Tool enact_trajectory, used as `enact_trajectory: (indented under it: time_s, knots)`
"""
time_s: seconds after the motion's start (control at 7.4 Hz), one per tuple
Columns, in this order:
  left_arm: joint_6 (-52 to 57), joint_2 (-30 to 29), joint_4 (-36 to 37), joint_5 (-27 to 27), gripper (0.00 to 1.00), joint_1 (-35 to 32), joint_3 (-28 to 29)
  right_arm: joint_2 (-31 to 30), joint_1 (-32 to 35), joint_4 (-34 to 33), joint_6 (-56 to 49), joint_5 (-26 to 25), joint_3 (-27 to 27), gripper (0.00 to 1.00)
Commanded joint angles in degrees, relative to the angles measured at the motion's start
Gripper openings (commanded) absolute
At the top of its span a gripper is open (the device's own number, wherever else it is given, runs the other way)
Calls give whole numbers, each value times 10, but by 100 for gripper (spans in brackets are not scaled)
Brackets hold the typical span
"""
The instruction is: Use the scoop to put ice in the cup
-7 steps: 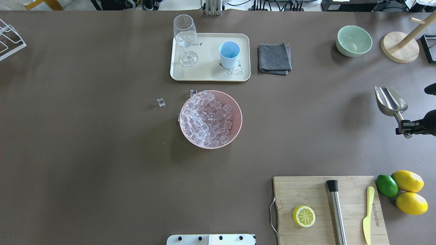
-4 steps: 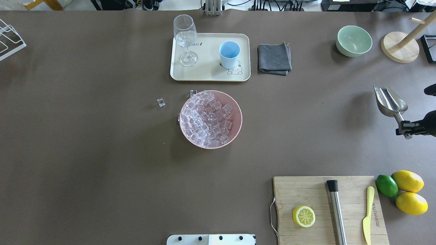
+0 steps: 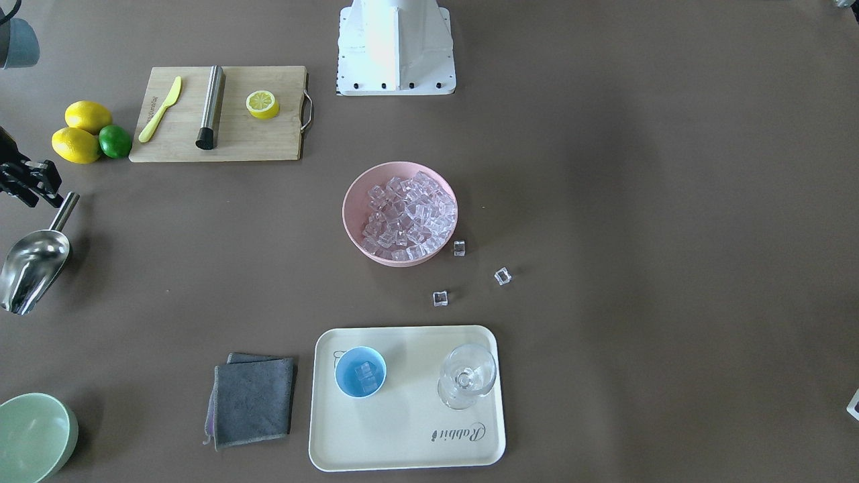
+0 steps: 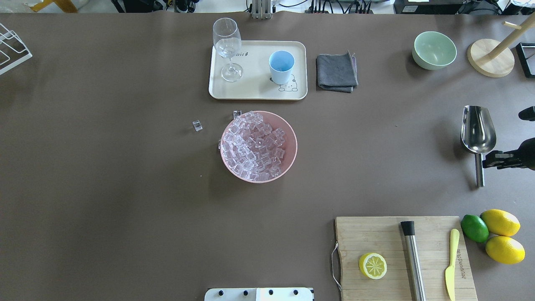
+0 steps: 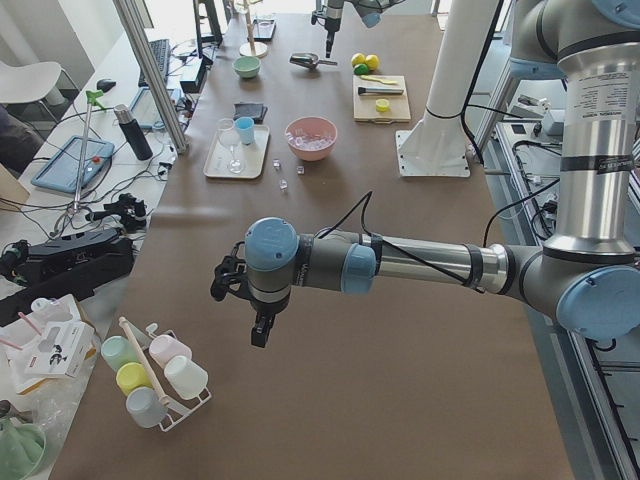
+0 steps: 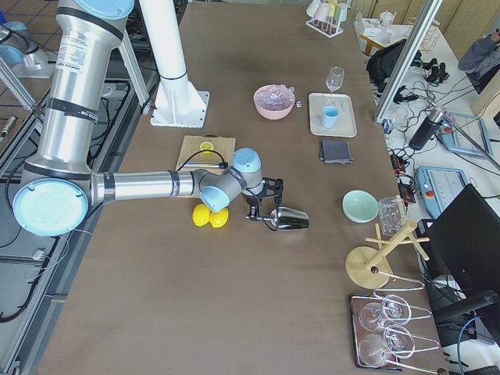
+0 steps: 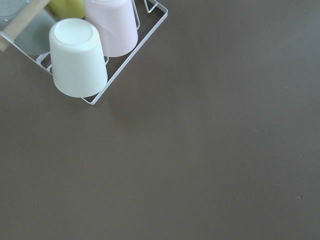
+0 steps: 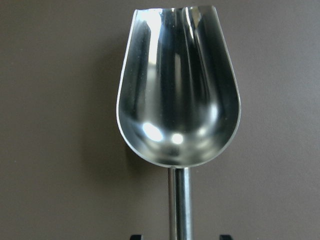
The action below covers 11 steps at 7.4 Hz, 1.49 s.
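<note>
The steel scoop (image 4: 478, 133) lies on the table at the far right, bowl open upward and empty; it also shows in the right wrist view (image 8: 177, 95) and the front view (image 3: 30, 268). My right gripper (image 4: 488, 160) is open, its fingertips (image 8: 225, 236) spread wide on either side of the handle without touching it. The ice (image 4: 253, 144) fills a pink bowl (image 4: 292, 144). Three loose cubes (image 3: 502, 276) lie on the table beside it. The light-blue cup (image 4: 281, 67) stands on a cream tray (image 4: 255, 91) and holds a few cubes (image 3: 364, 376). My left gripper (image 5: 255, 320) hovers far off; I cannot tell its state.
A wine glass (image 4: 228, 46) stands on the tray. A grey cloth (image 4: 336, 72), a green bowl (image 4: 434, 50) and a wooden stand (image 4: 491, 58) are at the back right. A cutting board (image 4: 401, 259) with a lemon half, steel cylinder and knife is front right, with lemons (image 4: 501, 234) beside it. A mug rack (image 7: 95, 55) is under my left wrist.
The scoop was tilted and held by its handle end. Now it lies straight, bowl up, on the table. My right gripper has let go of it.
</note>
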Motion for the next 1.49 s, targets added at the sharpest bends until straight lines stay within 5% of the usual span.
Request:
enact_trajectory:
  time_s: [0.0, 0.27, 0.68, 1.35]
  knots:
    - [0, 0, 0, 0, 99, 0, 0, -5, 6, -2, -17, 39, 17, 100]
    - [0, 0, 1, 0, 99, 0, 2, -5, 94, -68, -143, 107, 27, 100]
    - [-1, 0, 1, 0, 99, 0, 1, 7, 240, -316, -409, 149, 83, 100]
    - [1, 3, 1, 0, 99, -5, 9, 1, 344, -356, -540, 160, 38, 100]
